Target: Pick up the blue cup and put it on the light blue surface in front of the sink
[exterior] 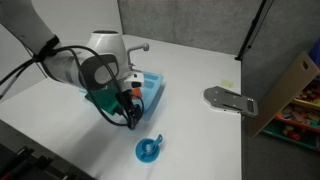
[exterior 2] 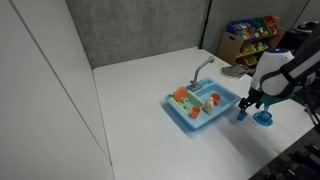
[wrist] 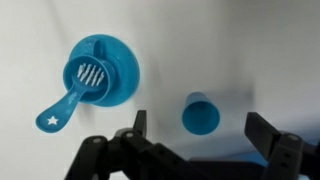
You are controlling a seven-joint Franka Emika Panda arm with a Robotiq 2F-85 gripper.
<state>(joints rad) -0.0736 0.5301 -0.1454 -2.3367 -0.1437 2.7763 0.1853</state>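
The blue cup [wrist: 201,113] stands on the white table and shows from above in the wrist view. My gripper [wrist: 200,128] is open, with one finger on each side of the cup and not touching it. In both exterior views the gripper [exterior: 131,117] [exterior 2: 243,108] hangs low over the table just beside the light-blue toy sink [exterior: 152,90] [exterior 2: 205,104], and in the second the cup shows just below the fingers. The sink has a grey faucet [exterior 2: 203,68] and a flat light blue surface along its rim [exterior 2: 218,117]. Toy food lies in the basin.
A flat blue round dish [wrist: 112,62] [exterior: 149,150] [exterior 2: 263,118] holding a blue brush lies close to the cup. A grey flat metal piece [exterior: 230,100] lies further along the table. A shelf rack with bins of toys [exterior: 296,100] stands beyond the table edge.
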